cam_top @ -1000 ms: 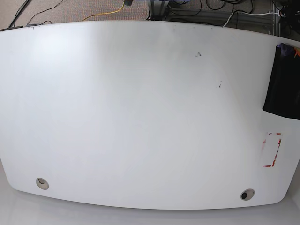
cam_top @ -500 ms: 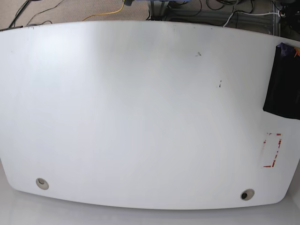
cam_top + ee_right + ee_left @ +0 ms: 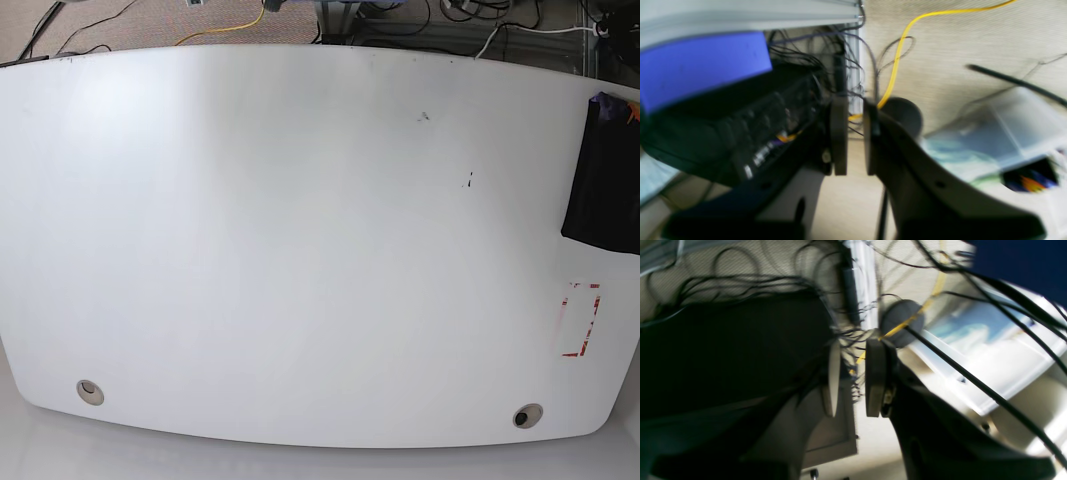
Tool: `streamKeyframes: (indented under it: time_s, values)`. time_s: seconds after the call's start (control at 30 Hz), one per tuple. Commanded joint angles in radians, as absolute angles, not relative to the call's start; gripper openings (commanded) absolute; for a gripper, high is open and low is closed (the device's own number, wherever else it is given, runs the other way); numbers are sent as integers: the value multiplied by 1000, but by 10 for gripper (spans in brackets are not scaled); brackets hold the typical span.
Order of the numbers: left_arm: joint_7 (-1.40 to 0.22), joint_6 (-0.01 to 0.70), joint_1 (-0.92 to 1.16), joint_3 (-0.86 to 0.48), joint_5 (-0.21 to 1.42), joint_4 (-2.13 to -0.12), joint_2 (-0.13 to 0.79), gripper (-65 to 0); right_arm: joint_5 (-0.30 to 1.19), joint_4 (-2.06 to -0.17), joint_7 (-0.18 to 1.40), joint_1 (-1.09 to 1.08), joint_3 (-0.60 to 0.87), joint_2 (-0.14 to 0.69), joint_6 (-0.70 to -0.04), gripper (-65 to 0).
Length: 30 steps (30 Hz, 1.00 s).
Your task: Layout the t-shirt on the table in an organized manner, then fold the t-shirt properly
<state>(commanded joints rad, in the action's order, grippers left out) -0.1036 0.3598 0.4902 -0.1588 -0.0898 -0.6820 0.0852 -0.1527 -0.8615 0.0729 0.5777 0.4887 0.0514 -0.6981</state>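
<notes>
The black t-shirt (image 3: 607, 180) lies as a flat, straight-edged dark shape at the right edge of the white table (image 3: 300, 250), partly cut off by the frame. Neither gripper shows in the base view. In the left wrist view, my left gripper (image 3: 853, 380) has its fingers a narrow gap apart with nothing between them, and it points at cables and floor. In the right wrist view, my right gripper (image 3: 856, 136) also has a narrow empty gap and faces cables and a yellow cord (image 3: 897, 60). Both are away from the shirt.
A red tape rectangle (image 3: 578, 320) is below the shirt. Grey grommet holes sit at front left (image 3: 90, 391) and front right (image 3: 525, 415). Small scuffs (image 3: 469, 181) mark the table. A dark mass (image 3: 723, 356) fills the left wrist view's left; I cannot tell what it is.
</notes>
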Motion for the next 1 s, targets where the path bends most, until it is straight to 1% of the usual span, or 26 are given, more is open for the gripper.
streamKeyframes:
  time_s: [0.23,0.3,0.47,0.53,0.63,0.8,0.87,0.93,1.0]
  values:
    - [-16,282,348,-159,-90,-423,85,-531,-159,-684,18,484,489,88,-698,-571]
    - [-2,272,318,-159,-90,-378,85,-531,-159,-656,18,464,489,96,-698,-571]
    - [79,196,259,-159,-90,-263,85,-531,-160,-622,18,421,487,107,-698,-569]
    - [91,162,245,-157,-91,-246,85,-531,-160,-621,21,409,487,107,-680,-566]
    - [91,140,223,-156,-91,-237,84,-531,-162,-619,22,400,484,107,-648,-564]
    - [90,134,211,-93,-90,-236,82,-531,-159,-619,22,398,375,107,-575,-564]
    - [90,102,211,-79,-90,-236,82,-531,-154,-619,19,398,329,107,-541,-564]
    - [90,74,211,-79,-90,-236,81,-529,-154,-619,18,398,317,107,-526,-564]
    - [90,68,209,-79,-90,-236,81,-529,-154,-619,18,398,317,102,-524,-564]
